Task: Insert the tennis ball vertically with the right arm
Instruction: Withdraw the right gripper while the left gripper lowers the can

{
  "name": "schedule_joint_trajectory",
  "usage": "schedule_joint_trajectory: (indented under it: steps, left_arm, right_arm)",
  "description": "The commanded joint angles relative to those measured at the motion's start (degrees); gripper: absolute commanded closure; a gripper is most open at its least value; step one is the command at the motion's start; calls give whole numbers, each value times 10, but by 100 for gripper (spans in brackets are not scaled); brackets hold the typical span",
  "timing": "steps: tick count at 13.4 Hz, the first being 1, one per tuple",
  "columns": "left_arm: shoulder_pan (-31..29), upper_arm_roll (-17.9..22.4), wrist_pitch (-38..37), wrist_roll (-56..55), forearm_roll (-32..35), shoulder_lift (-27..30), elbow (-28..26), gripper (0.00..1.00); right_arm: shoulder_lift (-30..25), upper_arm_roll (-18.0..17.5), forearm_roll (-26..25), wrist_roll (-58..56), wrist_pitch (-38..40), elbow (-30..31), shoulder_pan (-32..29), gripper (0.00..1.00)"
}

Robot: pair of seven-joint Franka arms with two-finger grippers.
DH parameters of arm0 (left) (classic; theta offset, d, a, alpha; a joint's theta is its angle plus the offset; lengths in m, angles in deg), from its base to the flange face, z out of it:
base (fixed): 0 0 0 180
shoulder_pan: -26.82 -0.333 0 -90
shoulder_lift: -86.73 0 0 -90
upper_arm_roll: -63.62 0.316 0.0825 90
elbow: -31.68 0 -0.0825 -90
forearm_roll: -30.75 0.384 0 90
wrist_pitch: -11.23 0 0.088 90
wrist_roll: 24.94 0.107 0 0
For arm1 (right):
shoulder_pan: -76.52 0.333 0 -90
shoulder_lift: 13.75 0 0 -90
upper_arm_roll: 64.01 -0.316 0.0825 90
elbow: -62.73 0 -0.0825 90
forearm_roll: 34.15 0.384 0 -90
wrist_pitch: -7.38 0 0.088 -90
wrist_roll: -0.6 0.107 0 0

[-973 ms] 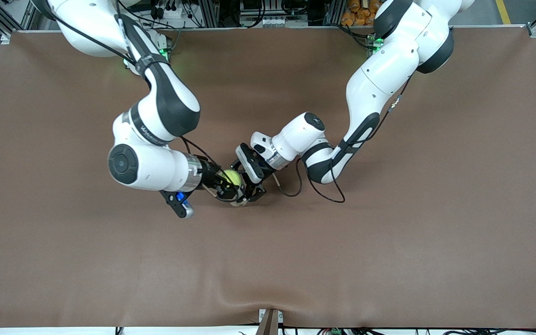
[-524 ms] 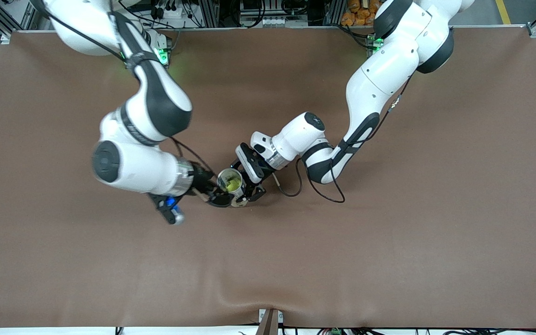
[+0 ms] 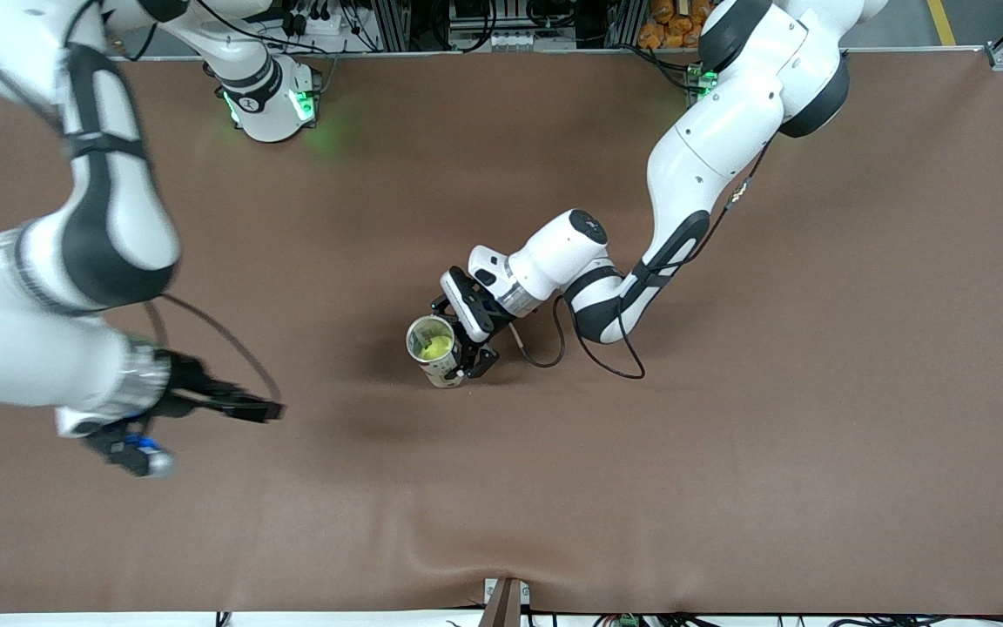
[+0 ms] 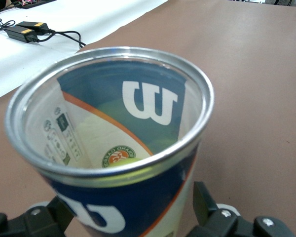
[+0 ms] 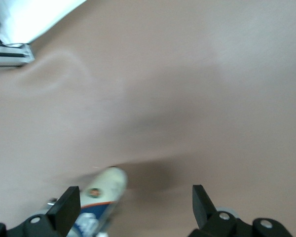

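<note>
It was a robotics lab: a brown-covered bench [image 3: 728, 453] stood framed by aluminium rails [image 3: 397, 22] and cable-strewn equipment [image 3: 319, 17].

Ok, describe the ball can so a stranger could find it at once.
Near the middle of the brown table, the left hand is open around an upright clear plastic can with a metal rim and blue Wilson label. A yellow-green tennis ball sits inside; nothing else stands nearby.

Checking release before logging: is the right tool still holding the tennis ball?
No. In the right wrist view the right tool is open with nothing between its fingers, and the tennis ball sits inside the can.
</note>
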Motion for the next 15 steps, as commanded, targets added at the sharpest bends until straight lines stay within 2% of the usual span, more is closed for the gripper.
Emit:
schedule_joint_trajectory:
  steps: [1, 4, 9, 11, 12, 13, 14, 15]
  left_arm:
    - [1, 0, 7, -6, 7, 3, -16, 0]
    - [-3, 1, 7, 3, 8, 3, -34, 0]
    - [-7, 7, 7, 2, 11, -1, -41, 0]
    - [-9, 20, 7, 4, 13, -2, -41, 0]
    - [-9, 22, 7, 5, 13, -2, -44, 0]
    - [-10, 22, 7, 3, 13, -2, -53, 0]
    - [-13, 23, 7, 2, 13, -1, -61, 0]
    - [-22, 25, 7, 2, 13, 0, -71, 0]
  right_arm:
    - [-22, -8, -31, -117, 52, -8, -63, 0]
    - [-83, -12, -177, -189, 113, -8, -71, 0]
    - [-198, -1, -170, -184, 240, 1, -72, 0]
    - [-257, 42, -138, -187, 243, 51, -62, 0]
    - [-292, 89, -121, -189, 236, 88, -39, 0]
    - [-325, 154, -121, -193, 223, 133, 13, 0]
    - [-348, 188, -124, -195, 213, 165, 49, 0]
    - [-356, 188, -125, -196, 216, 180, 49, 0]
